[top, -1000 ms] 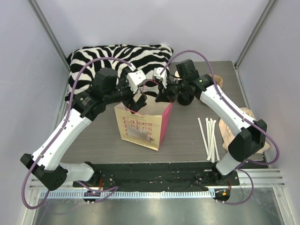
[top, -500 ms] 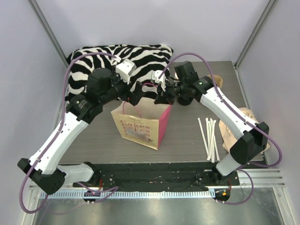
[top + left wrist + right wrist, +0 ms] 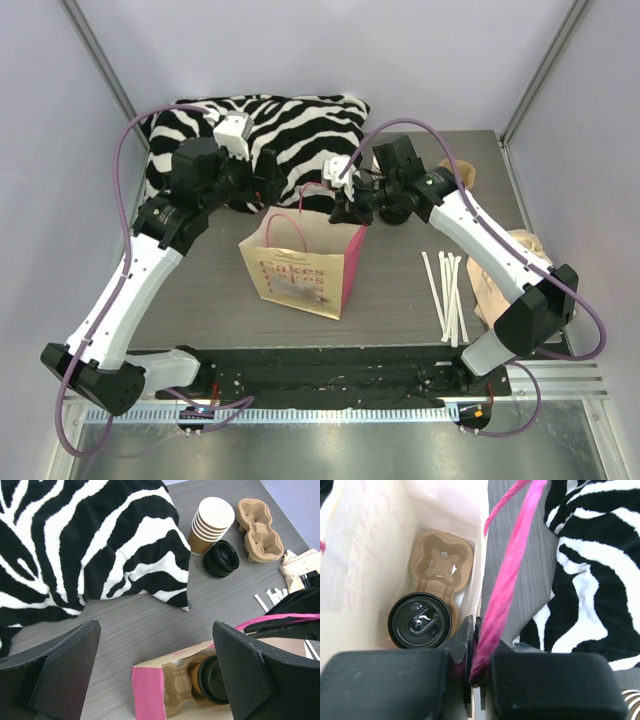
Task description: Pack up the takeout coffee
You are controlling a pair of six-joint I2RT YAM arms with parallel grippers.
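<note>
So the coffee is already seen down in the bag, lid up, its long axis straight up and down. It's seated in one pocket of a carrier, and the other pocket is left empty. From the left wrist view the same lid can be made out just inside the bag's mouth.

The right gripper is clamped on the bag's rim at the far right corner, with the pink handle pinched in alongside it. The left gripper is spread wide with nothing held, and it's hung behind the bag, near the zebra cloth.

The bit that matters: the coffee is found just below the right fingers and a touch inward, inside the wall being pinched. The right arm is clearly the nearer one.

The packing can probably be called nearly done. What's left is likely just the rim being let go, and a straight release would be wanted, since any sideways tug on that wall could get the bag and the cup tipped.

The cup stack and loose lids are left well apart at the back.
</note>
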